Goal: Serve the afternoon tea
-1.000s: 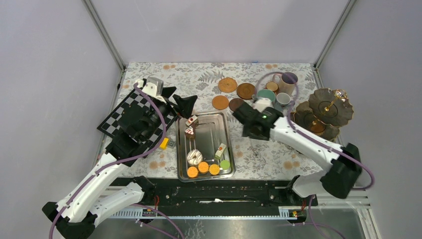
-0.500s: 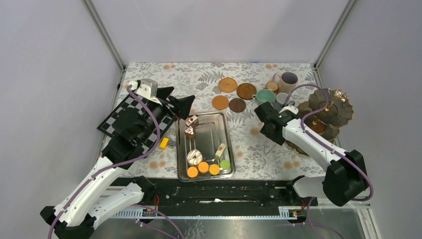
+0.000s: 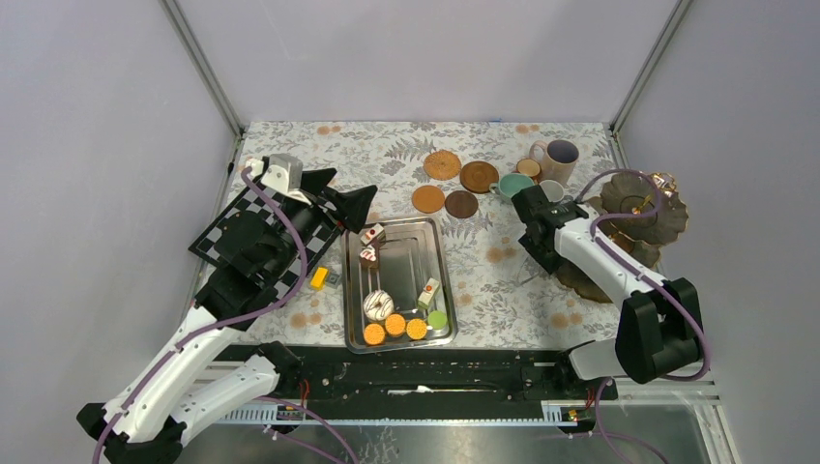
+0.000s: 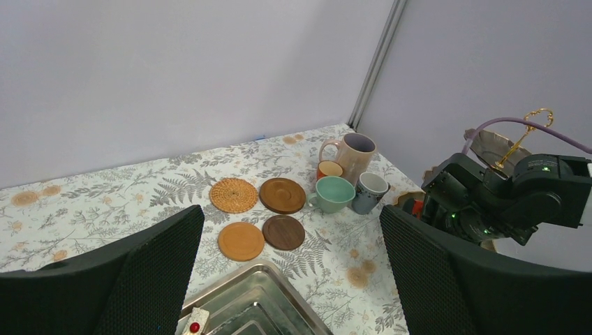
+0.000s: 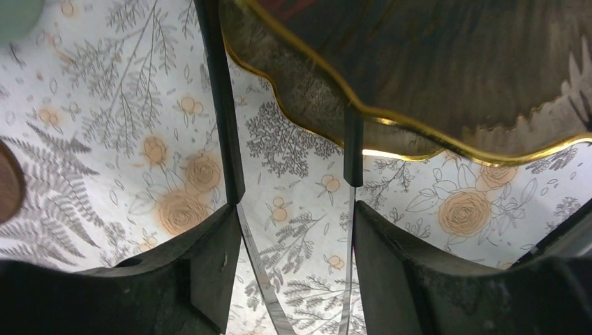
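At the six o'clock edge of the flowered tablecloth (image 3: 493, 290), nearest the arm bases, the rectangular steel tray (image 3: 406, 251) holds all the pastries. Three orange biscuits (image 3: 395, 325) and a green biscuit (image 3: 438, 319) run along its near rim. A sprinkled donut (image 3: 378, 305) and a green-and-cream cake slice (image 3: 428, 292) sit just beyond, and two chocolate cake slices (image 3: 367, 255) sit at its far left corner. A yellow block (image 3: 318, 278) lies just beside the tray at its nine o'clock, and past that the chessboard (image 3: 224, 232) sits beneath the left arm. The left gripper (image 3: 340, 193) hangs above the cloth at the tray's eleven o'clock, jaws spread wide with nothing between them. Over at three o'clock the right gripper (image 5: 286, 139) reaches in low at the bottom tier of the dark three-tier stand (image 3: 662, 215). Its fingers (image 5: 222, 105) are parted. From the wrist view the tier's gilt scalloped rim crosses above one of them, though I can't tell whether they touch. No pastry shows on the stand's tiers. Toward twelve o'clock four round coasters (image 3: 478, 176) lie clustered, the farthest a woven coaster (image 3: 442, 164). At their three o'clock the mugs huddle: teal mug (image 3: 515, 186) and grey mug (image 3: 551, 190) in front, small orange mug (image 3: 528, 166) and beige mug (image 3: 558, 155) behind.
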Motion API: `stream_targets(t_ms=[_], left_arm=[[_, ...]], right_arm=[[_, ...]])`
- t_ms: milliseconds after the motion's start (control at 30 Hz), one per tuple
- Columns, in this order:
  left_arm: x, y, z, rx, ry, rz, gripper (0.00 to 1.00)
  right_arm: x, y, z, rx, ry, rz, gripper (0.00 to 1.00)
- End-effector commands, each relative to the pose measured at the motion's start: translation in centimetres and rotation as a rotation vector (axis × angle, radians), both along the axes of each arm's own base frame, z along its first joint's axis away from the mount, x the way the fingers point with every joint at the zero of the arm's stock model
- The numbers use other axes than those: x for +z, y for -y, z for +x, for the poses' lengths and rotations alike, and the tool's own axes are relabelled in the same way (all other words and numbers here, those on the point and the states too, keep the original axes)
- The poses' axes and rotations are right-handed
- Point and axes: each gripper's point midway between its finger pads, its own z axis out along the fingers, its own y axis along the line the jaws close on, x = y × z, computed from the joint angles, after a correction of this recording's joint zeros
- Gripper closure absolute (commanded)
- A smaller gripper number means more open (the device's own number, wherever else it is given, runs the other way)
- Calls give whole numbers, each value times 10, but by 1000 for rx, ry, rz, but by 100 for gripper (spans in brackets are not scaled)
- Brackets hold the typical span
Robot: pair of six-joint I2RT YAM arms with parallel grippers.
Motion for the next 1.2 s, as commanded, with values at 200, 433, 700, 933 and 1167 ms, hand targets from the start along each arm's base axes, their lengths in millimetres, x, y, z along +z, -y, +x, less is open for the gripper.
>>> stream_targets(t_ms=[200, 433, 700, 933, 1167], left_arm=[[15, -1, -7, -17, 46, -40, 1], [16, -2, -7, -13, 50, -42, 1], [16, -2, -7, -14, 49, -41, 1], [15, -1, -7, -15, 48, -40, 1], [15, -1, -6, -17, 47, -39, 1]], right_arm=[[-10, 22, 22, -209, 85, 40, 39], [-16, 17, 30, -180, 48, 43, 32], [-8, 16, 31, -99, 43, 31, 21], [-3, 11, 28, -53, 49, 49, 21], [15, 4, 25, 44, 77, 5, 22]])
